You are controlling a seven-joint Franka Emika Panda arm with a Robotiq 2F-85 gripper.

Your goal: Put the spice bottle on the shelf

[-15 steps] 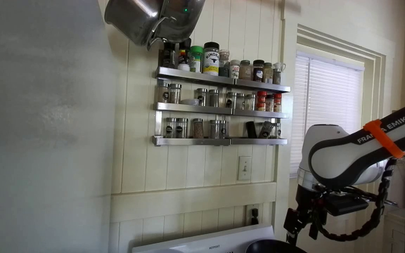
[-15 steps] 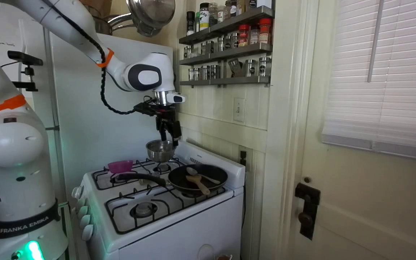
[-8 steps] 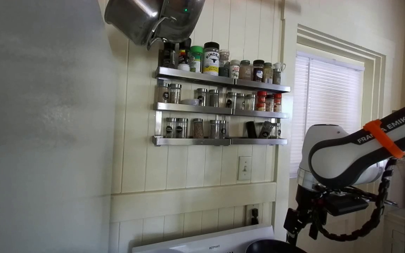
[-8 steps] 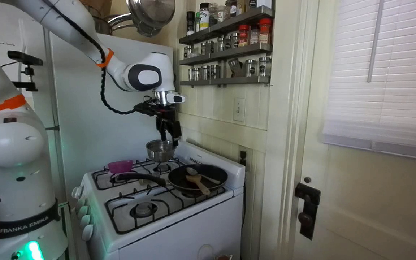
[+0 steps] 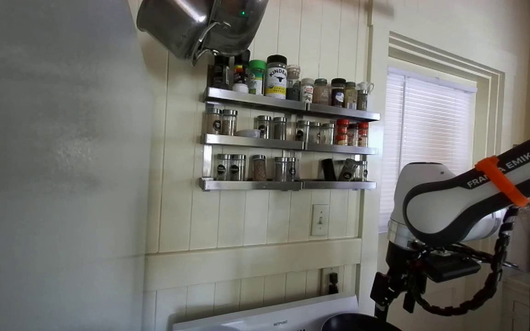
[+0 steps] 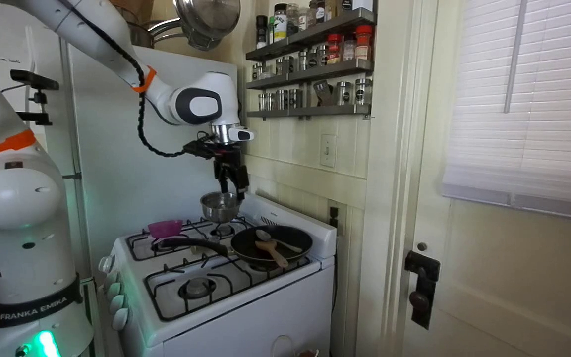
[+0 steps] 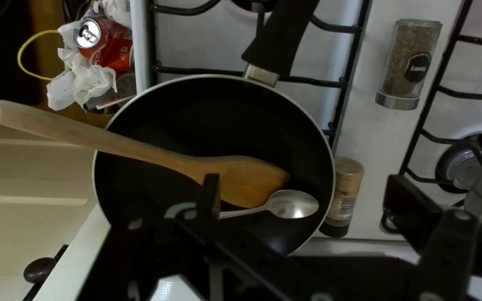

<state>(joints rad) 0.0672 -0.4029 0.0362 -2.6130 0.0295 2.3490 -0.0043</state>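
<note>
On a white stovetop [image 7: 379, 133], serving as the desk, a labelled spice jar [image 7: 409, 62] is seen lying, with another spice bottle [image 7: 344, 192] just beside a black pan [image 7: 207, 117]; which is meant cannot be told. The tool [image 7: 304, 186] is spread above, and nothing is held. Nothing appears done: grasping, lifting and placing on the silver wall shelf [image 5: 283, 144], already lined with jars [image 5: 238, 168], are left. A wooden spoon [image 7: 247, 179] and a metal spoon [image 7: 293, 205] are laid in the pan. Around are seen cream panelling [image 5: 228, 216], a pale fridge [image 6: 122, 158] and a window blind [image 6: 553, 124].
</note>
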